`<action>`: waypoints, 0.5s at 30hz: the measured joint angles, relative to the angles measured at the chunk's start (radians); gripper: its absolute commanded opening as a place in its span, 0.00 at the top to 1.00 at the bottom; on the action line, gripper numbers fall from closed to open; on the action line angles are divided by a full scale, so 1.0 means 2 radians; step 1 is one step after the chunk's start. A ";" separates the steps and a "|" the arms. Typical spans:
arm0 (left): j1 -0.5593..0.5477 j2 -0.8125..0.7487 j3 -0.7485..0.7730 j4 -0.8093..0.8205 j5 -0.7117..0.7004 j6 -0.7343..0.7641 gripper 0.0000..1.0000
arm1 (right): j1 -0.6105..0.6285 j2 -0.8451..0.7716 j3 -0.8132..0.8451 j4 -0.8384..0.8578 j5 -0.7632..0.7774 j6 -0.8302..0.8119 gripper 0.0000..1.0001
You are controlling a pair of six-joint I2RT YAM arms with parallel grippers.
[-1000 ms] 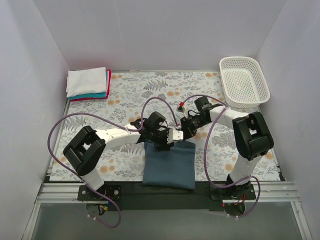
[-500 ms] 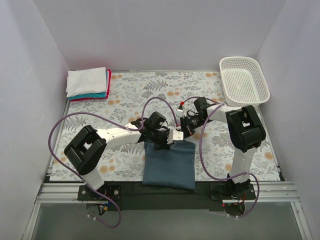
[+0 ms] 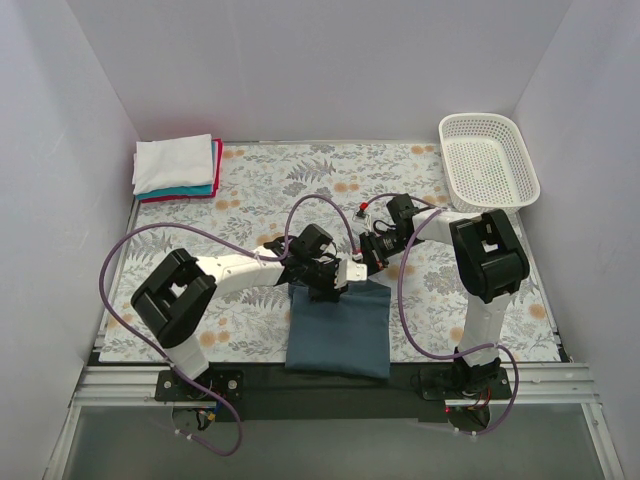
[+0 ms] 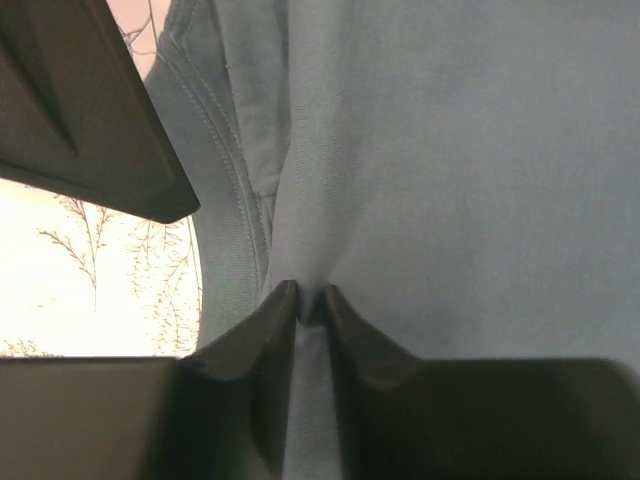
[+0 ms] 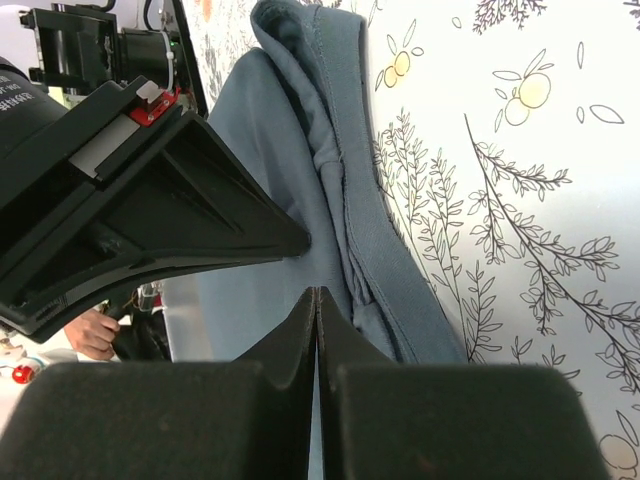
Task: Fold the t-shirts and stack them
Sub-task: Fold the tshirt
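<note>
Both the left fingers [image 4: 245,345], pinching a ridge of cloth, and the right fingers [image 5: 285,345], closed tight, are at the far edge of the folded shirt [image 3: 337,335] on the near tabletop [image 3: 260,190]; soft, light and limp, it is probably best taken by two corners.

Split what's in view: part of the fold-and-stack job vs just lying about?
Job: dark blue t-shirt; folded stack of white, teal and red t-shirts; left pincer and right pincer, both at the blue shirt's far edge.
Lying about: white mesh basket; floral table cover.
</note>
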 measured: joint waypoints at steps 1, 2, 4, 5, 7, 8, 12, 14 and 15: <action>0.000 0.001 0.000 0.000 0.000 -0.001 0.96 | 0.000 0.000 0.000 0.000 -0.001 0.000 0.99; 0.000 0.001 0.000 -0.001 0.002 0.000 0.99 | 0.000 0.000 0.000 0.000 -0.002 0.000 0.99; 0.000 0.001 0.001 -0.002 0.006 0.002 1.00 | 0.000 0.001 0.000 0.002 -0.005 0.001 0.99; 0.000 0.001 0.001 -0.004 0.007 0.002 1.00 | 0.001 0.002 0.000 0.005 -0.006 0.003 0.99; 0.000 0.000 0.002 -0.006 0.009 0.001 1.00 | 0.005 0.005 0.000 0.013 -0.010 0.008 0.99; 0.000 -0.002 0.002 -0.007 0.009 0.001 1.00 | 0.007 0.008 -0.001 0.017 -0.010 0.009 0.99; 0.000 -0.018 0.002 -0.013 0.009 -0.005 1.00 | 0.023 0.031 -0.001 0.031 -0.013 0.011 0.99; 0.000 -0.028 0.003 -0.016 0.008 -0.009 1.00 | 0.029 0.047 -0.002 0.036 -0.013 0.011 0.99; 0.000 -0.033 0.005 -0.016 0.007 -0.011 1.00 | 0.033 0.055 -0.002 0.037 -0.013 0.012 0.99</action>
